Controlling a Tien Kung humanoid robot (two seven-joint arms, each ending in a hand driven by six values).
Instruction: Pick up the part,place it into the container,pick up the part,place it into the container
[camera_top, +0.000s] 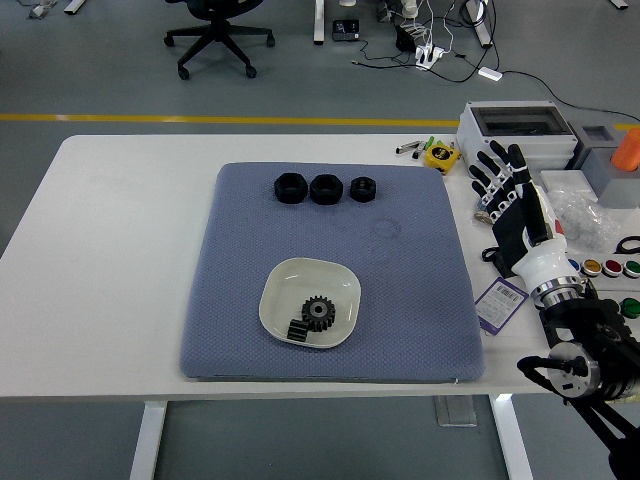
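A white surface (110, 250) carries a blue-grey mat (400, 300) that covers its middle. Near the front of the mat sits a pale, rounded-square dish (285, 290). Inside the dish lie a black gear (319, 311) and a smaller black part (297, 330) that touches the gear's lower left side.

Three more black parts stand in a row near the mat's far edge: a large nut (289, 187) on the left, a second nut (326, 188) just beside it, and a smaller nut (362, 188) slightly apart on the right. None of them is touched by anything.

The right robot hand (512, 205) is off the mat, over the surface's right side, well apart from the row of nuts and from the dish. Its fingers (496, 180) are spread and point upward and away, and it holds nothing. Its black arm (585, 360) comes in from the lower right corner.

Behind the hand stands a grey box (515, 135) with a clear lid. A yellow tape measure (440, 155) lies near the mat's far right corner. A tag with a barcode (500, 300) lies just beside the mat's right edge.
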